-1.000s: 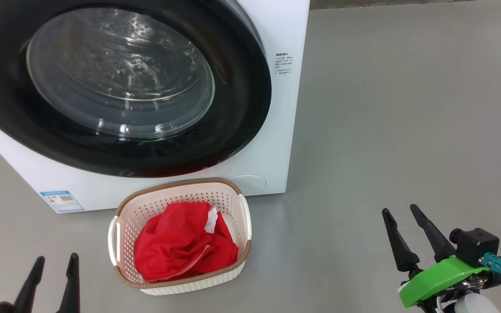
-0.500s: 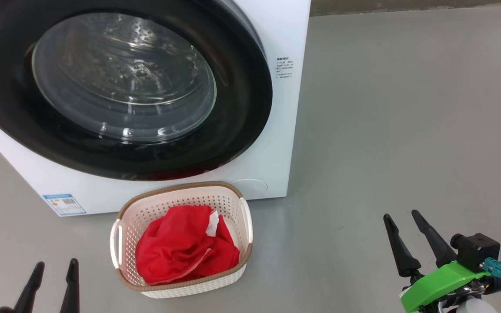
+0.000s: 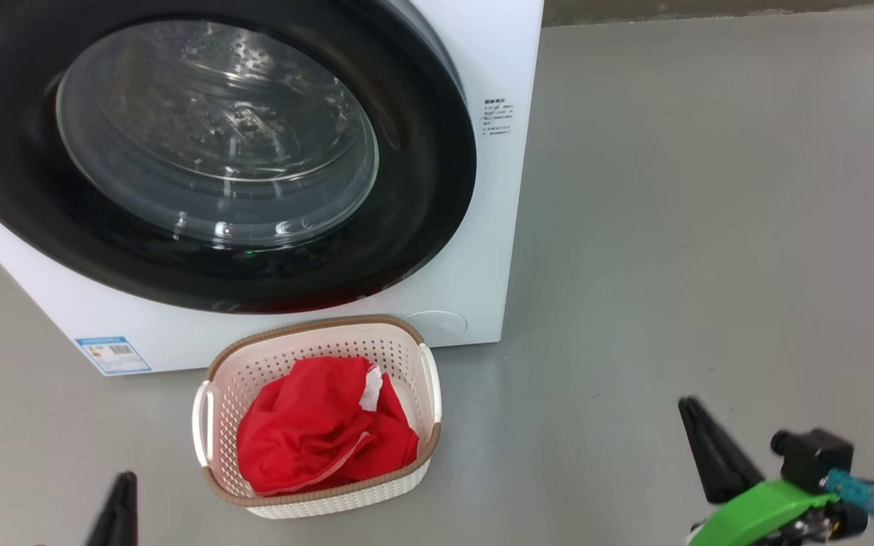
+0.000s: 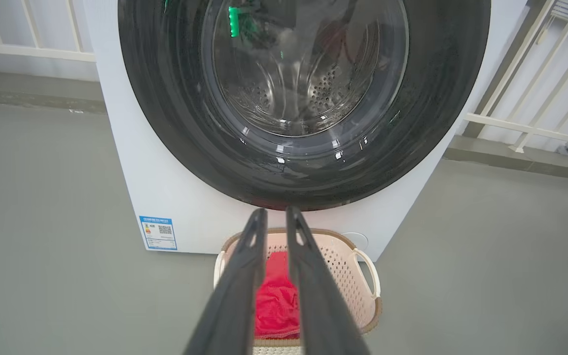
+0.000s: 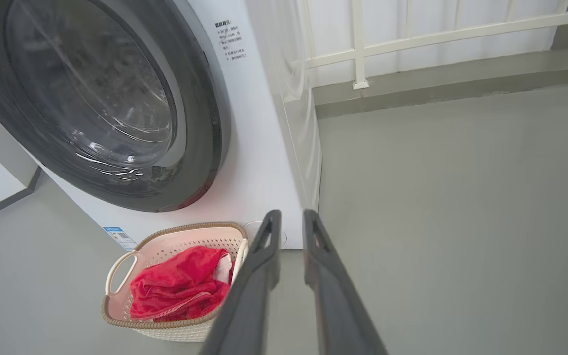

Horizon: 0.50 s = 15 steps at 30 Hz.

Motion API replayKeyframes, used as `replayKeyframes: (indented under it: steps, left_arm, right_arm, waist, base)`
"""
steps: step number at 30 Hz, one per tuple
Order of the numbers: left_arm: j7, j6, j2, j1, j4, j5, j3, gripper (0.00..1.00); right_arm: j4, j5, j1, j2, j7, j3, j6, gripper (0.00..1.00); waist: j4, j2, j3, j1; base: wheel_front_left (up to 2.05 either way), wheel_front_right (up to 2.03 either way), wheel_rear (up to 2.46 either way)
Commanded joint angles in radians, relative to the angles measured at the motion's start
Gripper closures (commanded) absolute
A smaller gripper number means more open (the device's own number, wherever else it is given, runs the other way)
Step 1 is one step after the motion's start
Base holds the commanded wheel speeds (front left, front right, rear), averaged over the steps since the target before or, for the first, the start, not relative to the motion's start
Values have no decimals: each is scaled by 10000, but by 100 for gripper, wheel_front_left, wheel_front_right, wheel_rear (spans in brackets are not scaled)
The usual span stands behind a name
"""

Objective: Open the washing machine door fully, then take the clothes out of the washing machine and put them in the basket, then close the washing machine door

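Facing closed washing machine door (image 3: 422, 189); red clothes (image 3: 315, 436) in basket (image 3: 315, 324) below it, nearer left gripper (image 4: 274, 212) than right gripper (image 5: 289, 214); both narrowly parted, gripping nothing.

left end effector (image 4: 275, 213), right end effector (image 5: 291, 215), fingers drawn closer, apparently lower

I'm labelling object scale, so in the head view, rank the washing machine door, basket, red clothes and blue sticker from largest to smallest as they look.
1. washing machine door, largest though cropped by the frame.
2. basket.
3. clothes, lying inside it.
4. blue sticker, by far smallest.
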Motion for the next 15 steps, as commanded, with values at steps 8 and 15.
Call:
replayKeyframes:
  steps: [8,15]
  left_arm:
    - [171,-2,-281,-77,216,-617,-25,100]
    - [330,-3,-342,-187,262,-1182,39,100]
  right_arm:
    - [128,625,183,171,183,-88,-1,100]
    - [57,1199,184,226,353,-193,-2,100]
  waist:
    - [43,0,-41,23]
    - [83,0,-41,2]
  base:
    - [0,0,0]
    - [0,0,0]
